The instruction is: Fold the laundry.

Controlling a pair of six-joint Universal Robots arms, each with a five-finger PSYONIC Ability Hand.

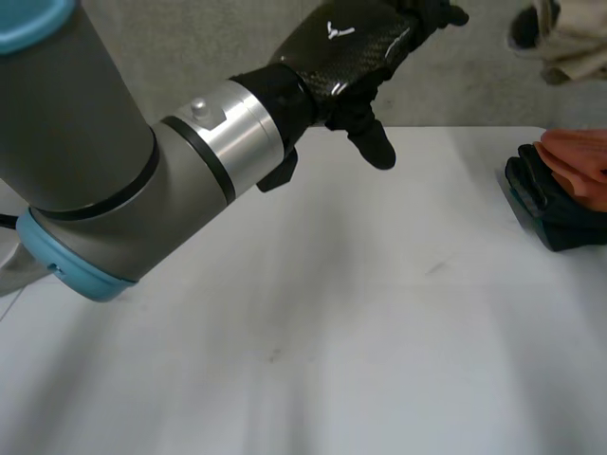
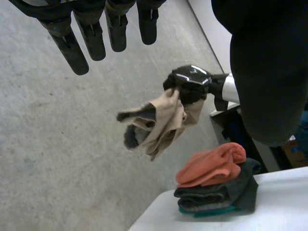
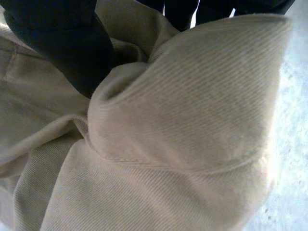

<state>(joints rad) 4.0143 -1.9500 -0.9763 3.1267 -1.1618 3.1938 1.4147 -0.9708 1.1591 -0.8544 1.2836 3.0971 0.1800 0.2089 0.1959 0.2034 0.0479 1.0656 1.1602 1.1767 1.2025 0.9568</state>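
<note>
A beige corduroy garment [image 2: 159, 120] with dark trim hangs bunched in the air beyond the table's far right corner, above the floor. My right hand [image 2: 190, 84] is shut on its top; in the right wrist view the thumb [image 3: 62, 38] and fingers dig into the folds of the beige garment [image 3: 183, 120]. From the head, the beige garment [image 1: 574, 52] shows only in part, at the top right edge of the view. My left hand [image 1: 379, 57] hovers over the table's far edge, open, its fingers [image 2: 96, 33] straight and holding nothing.
A stack of folded clothes [image 1: 560, 190] sits at the right edge of the white table [image 1: 332, 332], an orange piece [image 2: 211, 166] on top of dark ones. My left arm [image 1: 114, 161] reaches across the table's left side. Grey floor [image 2: 57, 144] lies beyond.
</note>
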